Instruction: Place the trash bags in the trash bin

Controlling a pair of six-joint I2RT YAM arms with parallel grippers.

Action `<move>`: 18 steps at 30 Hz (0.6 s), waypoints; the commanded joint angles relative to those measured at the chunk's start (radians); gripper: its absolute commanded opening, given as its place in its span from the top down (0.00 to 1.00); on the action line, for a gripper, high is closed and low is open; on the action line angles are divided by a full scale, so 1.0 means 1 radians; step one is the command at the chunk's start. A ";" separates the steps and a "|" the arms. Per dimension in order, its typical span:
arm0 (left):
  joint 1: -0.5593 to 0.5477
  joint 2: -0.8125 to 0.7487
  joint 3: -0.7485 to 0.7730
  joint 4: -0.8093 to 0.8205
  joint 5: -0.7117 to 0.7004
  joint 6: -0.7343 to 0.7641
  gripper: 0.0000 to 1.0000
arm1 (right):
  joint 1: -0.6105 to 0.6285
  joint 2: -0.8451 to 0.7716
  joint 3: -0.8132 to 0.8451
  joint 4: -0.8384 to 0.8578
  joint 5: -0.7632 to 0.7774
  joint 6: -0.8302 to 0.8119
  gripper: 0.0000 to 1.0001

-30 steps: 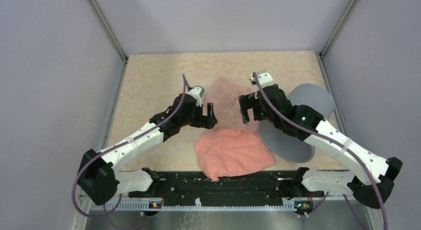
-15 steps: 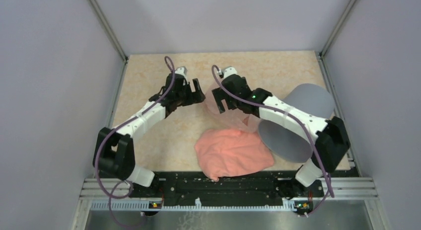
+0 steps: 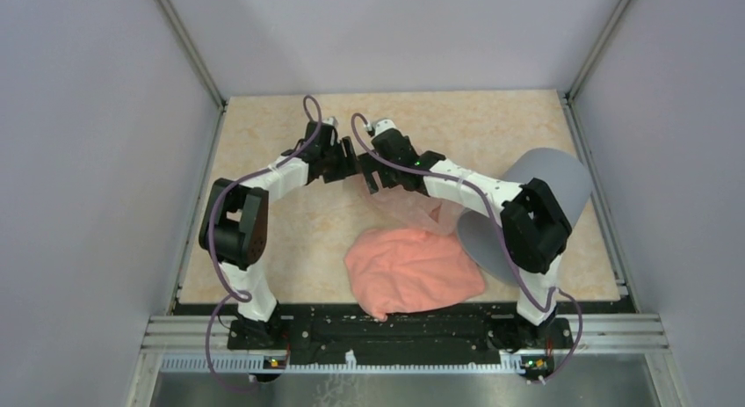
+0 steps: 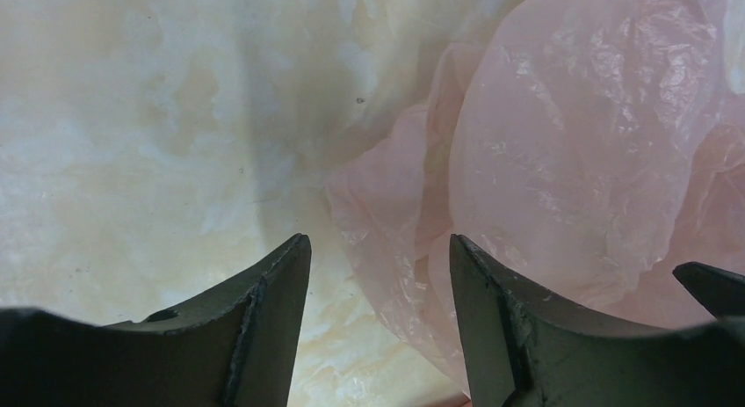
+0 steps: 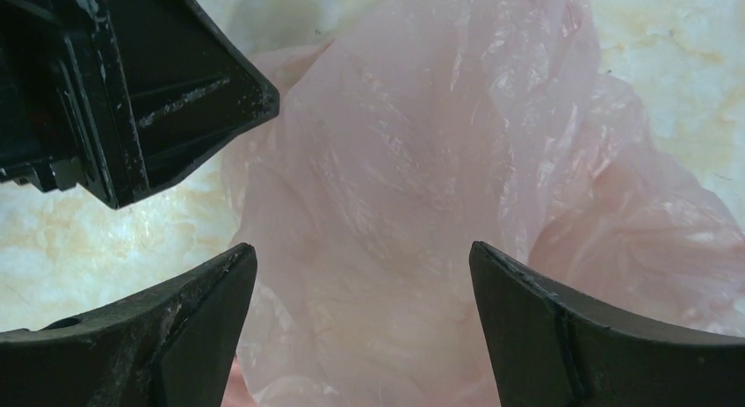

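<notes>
Left gripper [image 4: 379, 244]: jaws partly apart, low over the table [image 3: 264, 161] at the left edge of the trash bag [image 4: 571, 143]. A fold of the film lies in the gap, but the fingers are not pressed onto it, so nothing is held.
Right gripper [image 5: 362, 249]: jaws spread wide, straddling the crumpled middle of the bag with the film below and between them. It has no grip on it.
The two grippers: just beside each other at the far middle of the table. A dark finger of the left one shows in the upper left of the right wrist view.
Trash bag: thin, see-through pale pink film, bunched and wrinkled, lying on the marbled beige tabletop outside the bin.
Trash bin [image 3: 549, 174]: grey round bucket lying on its side at the right of the table. The bag's right edge is just beside it.
Folded sheet [image 3: 413, 271]: opaque salmon-pink, on the table nearer the arm bases, and the bag's near edge reaches it.
</notes>
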 commanded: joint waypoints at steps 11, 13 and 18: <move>0.005 0.151 0.084 0.102 0.092 -0.048 0.54 | -0.057 0.154 0.032 0.185 -0.131 0.112 0.14; 0.005 0.156 0.086 0.101 0.097 -0.050 0.59 | -0.060 0.175 0.035 0.183 -0.129 0.122 0.19; 0.008 0.131 0.081 0.079 0.078 -0.037 0.79 | -0.064 0.158 0.041 0.150 -0.105 0.142 0.67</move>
